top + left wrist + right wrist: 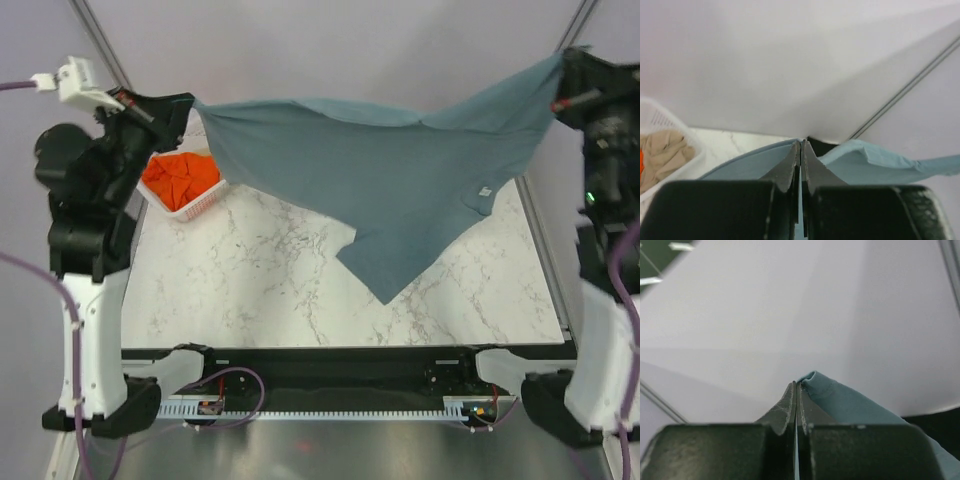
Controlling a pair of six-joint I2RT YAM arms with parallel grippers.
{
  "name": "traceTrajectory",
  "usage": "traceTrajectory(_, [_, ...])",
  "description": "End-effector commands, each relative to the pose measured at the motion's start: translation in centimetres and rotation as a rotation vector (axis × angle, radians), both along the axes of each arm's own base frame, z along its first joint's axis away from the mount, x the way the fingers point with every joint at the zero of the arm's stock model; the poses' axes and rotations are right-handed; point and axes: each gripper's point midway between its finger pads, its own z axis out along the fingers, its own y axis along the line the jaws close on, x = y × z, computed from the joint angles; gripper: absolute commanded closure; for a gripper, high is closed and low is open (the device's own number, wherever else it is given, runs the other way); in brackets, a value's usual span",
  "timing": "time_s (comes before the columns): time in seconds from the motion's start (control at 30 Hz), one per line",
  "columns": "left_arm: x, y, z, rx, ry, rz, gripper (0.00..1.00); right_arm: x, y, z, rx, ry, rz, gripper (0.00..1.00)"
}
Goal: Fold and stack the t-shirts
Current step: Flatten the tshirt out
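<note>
The right claw (pixel 796 387) is pinching a fold of the slate blue-grey t-shirt (pixel 852 405). Its two dark fingers (pixel 781 415) are pressing together, with only a thin sliver of cloth showing between them. The cloth is bunching up just right of the fingertips, its stitched edge curling over, and is trailing away toward the lower right corner. A pale wall (pixel 790 305) is filling most of the background.
</note>
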Motion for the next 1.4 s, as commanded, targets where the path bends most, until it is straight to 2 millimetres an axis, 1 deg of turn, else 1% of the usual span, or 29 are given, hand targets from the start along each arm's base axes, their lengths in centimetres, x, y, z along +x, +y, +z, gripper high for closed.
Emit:
traceTrajectory(0.0, [-7.0,0.0,6.1,-0.065,-0.193,-0.046,0.98,-10.3,-1.8,3.5,0.098,-0.117,-0.030,1.00])
traceTrajectory(0.03, [-8.3,0.1,6.8,-0.073,-0.217,-0.051,0.98,-12.1,-2.0,3.8,0.117,-0.136,-0.025,1.00])
traceTrajectory(0.07, [-9.5,0.1,7.0,-0.078,-0.233,-0.057,0.98,-15.5,-2.2,4.2,0.136,-0.175,-0.019,1.00])
traceTrajectory(0.1, [-12.4,0.5,8.1,-0.084,-0.289,-0.057,0.98,-17.1,-2.3,4.4,0.169,-0.198,-0.004,1.00])
traceTrajectory(0.13, [-13.5,0.7,8.2,-0.090,-0.305,-0.056,0.98,-18.7,-2.3,4.7,0.186,-0.223,0.007,1.00])
traceTrajectory(0.17, [-14.6,0.8,8.2,-0.100,-0.318,-0.054,0.98,-21.5,-2.2,5.2,0.199,-0.269,0.035,1.00])
traceTrajectory(0.2, [-17.0,1.1,8.8,-0.107,-0.360,-0.060,0.98,-23.0,-1.9,5.8,0.224,-0.300,0.069,1.00])
traceTrajectory(0.3, [-20.2,1.1,9.5,-0.111,-0.413,-0.083,0.98,-27.4,-0.7,7.6,0.241,-0.400,0.177,1.00])
traceTrajectory(0.33, [-22.2,1.1,10.3,-0.104,-0.454,-0.092,0.98,-29.1,-0.4,8.6,0.258,-0.444,0.214,1.00])
traceTrajectory(0.43, [-24.6,1.5,11.8,-0.092,-0.497,-0.087,0.98,-31.4,0.3,10.3,0.269,-0.507,0.283,1.00])
traceTrajectory(0.53, [-24.3,2.1,12.5,-0.075,-0.509,-0.045,0.98,-31.0,0.4,11.5,0.274,-0.528,0.298,1.00])
traceTrajectory(0.63, [-21.2,2.2,12.2,-0.060,-0.460,-0.015,0.98,-26.9,0.7,12.3,0.262,-0.495,0.296,1.00])
traceTrajectory(0.67, [-19.0,2.1,11.8,-0.056,-0.421,-0.005,0.98,-23.3,1.1,12.2,0.240,-0.447,0.287,1.00])
traceTrajectory(0.73, [-15.6,2.0,10.9,-0.036,-0.364,0.014,0.98,-18.1,2.2,11.1,0.208,-0.360,0.288,1.00])
traceTrajectory(0.77, [-13.7,2.1,10.1,-0.028,-0.328,0.032,0.98,-13.7,3.1,10.3,0.187,-0.308,0.290,1.00])
traceTrajectory(0.8, [-9.7,1.9,8.4,-0.010,-0.251,0.045,0.98,-10.9,3.6,9.2,0.168,-0.266,0.292,1.00])
traceTrajectory(0.87, [-5.0,2.4,5.2,0.035,-0.148,0.101,0.98,-2.5,5.3,4.7,0.133,-0.120,0.297,1.00])
traceTrajectory(0.9, [-2.1,2.5,3.1,0.052,-0.082,0.124,0.98,0.0,5.6,3.0,0.104,-0.079,0.288,1.00])
traceTrajectory(0.93, [-0.1,2.6,0.8,0.085,-0.024,0.139,0.98,3.6,6.1,-0.7,0.090,0.012,0.281,1.00])
traceTrajectory(0.97, [2.6,3.2,-2.0,0.105,0.048,0.186,0.98,8.5,6.7,-4.2,0.067,0.052,0.269,1.00])
traceTrajectory(1.07, [7.2,3.4,-7.2,0.138,0.152,0.216,0.98,15.2,7.7,-11.0,0.035,0.132,0.265,1.00])
traceTrajectory(1.1, [8.2,3.4,-8.4,0.142,0.167,0.221,0.98,16.6,8.5,-12.6,0.020,0.147,0.298,1.00])
traceTrajectory(1.13, [9.3,3.3,-11.0,0.154,0.209,0.222,0.98,18.0,9.0,-14.3,0.013,0.164,0.309,1.00])
traceTrajectory(1.17, [11.3,3.4,-12.5,0.157,0.219,0.236,0.98,20.8,9.5,-17.2,0.001,0.184,0.319,1.00])
traceTrajectory(1.2, [12.3,3.5,-13.9,0.163,0.245,0.249,0.98,22.1,9.9,-18.8,-0.005,0.198,0.327,1.00])
traceTrajectory(1.23, [14.6,3.7,-17.1,0.184,0.301,0.268,0.98,24.7,10.4,-22.2,-0.011,0.233,0.333,1.00])
traceTrajectory(1.3, [16.8,3.9,-20.3,0.211,0.364,0.289,0.98,27.1,11.0,-25.9,-0.023,0.277,0.346,1.00])
traceTrajectory(1.33, [17.9,4.1,-21.0,0.228,0.374,0.298,0.98,28.2,11.5,-27.5,-0.030,0.295,0.365,1.00])
traceTrajectory(1.37, [19.7,4.4,-24.1,0.252,0.433,0.313,0.98,30.2,11.9,-30.9,-0.031,0.335,0.371,1.00])
